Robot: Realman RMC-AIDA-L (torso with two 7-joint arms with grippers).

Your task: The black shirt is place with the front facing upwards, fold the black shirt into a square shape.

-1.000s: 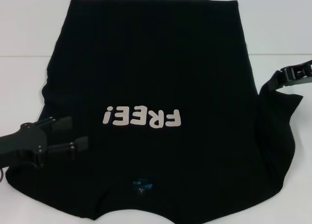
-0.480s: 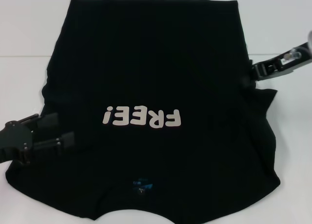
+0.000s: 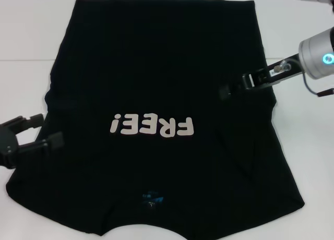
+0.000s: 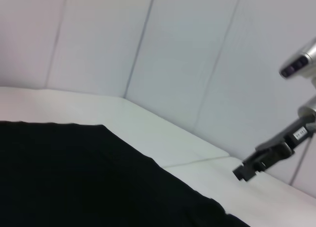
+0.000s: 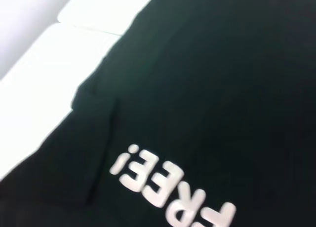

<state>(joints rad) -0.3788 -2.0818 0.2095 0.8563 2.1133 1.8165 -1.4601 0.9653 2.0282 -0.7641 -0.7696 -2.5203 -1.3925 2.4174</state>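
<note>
Head view shows the black shirt spread front-up on the white desk, collar and small blue neck label toward the robot, hem at the far side, the "FREE!" lettering in plain sight. Both sleeves appear to be turned in over the body, since the outline runs fairly straight down each side, so the sideways folds look done. No lengthwise fold shows yet, and that, by my judgement, is what remains before the cloth makes a square. The left gripper hovers at the shirt's left edge, its jaws spread apart and holding nothing. The right gripper sits over the right part of the chest, above the lettering; its jaws are only slightly parted; whether they are starting to open cannot be told.
</note>
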